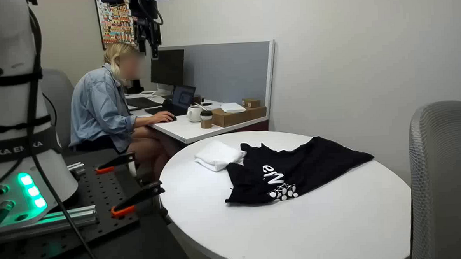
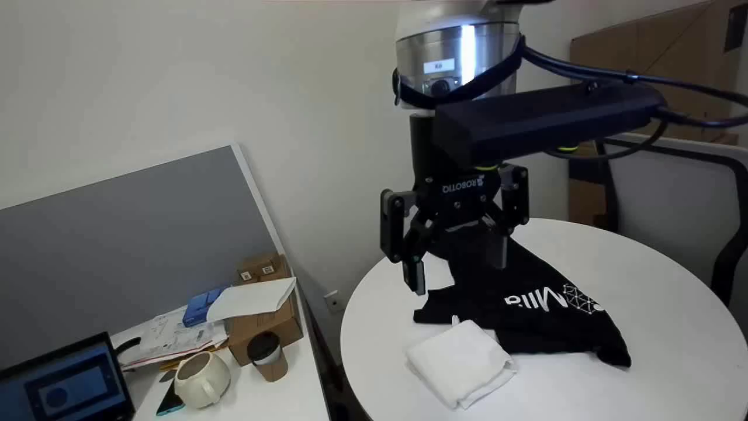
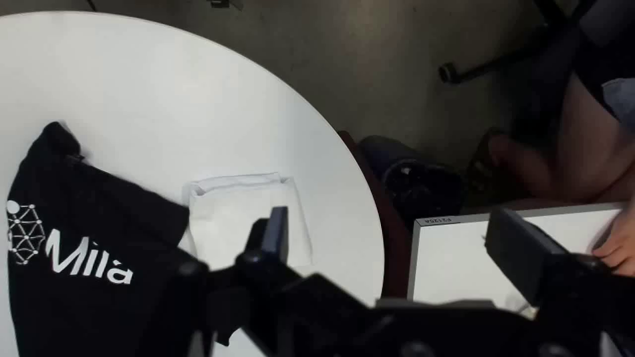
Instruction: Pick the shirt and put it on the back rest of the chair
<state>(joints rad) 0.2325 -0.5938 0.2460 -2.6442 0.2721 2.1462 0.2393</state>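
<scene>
Table [image 1: 335,222]: rnd, wht
Shirt [image 1: 313,164]: blk, on tbl, nxt to wht cloth [image 1: 218,155]
Gripper [image 2: 457,266]: spread, midair
Chair [image 1: 450,174]: gry mesh, by tbl

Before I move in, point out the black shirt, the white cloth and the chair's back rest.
Black shirt [image 1: 302,163], in an exterior view: middle of its body.
White cloth [image 2: 459,361], in an exterior view: top face.
Back rest [image 1: 450,180], in an exterior view: grey mesh.

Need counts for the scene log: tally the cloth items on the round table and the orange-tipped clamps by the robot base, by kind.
Black shirt: 1
White folded cloth: 1
Orange-tipped clamps in view: 2
Total: 4
</scene>
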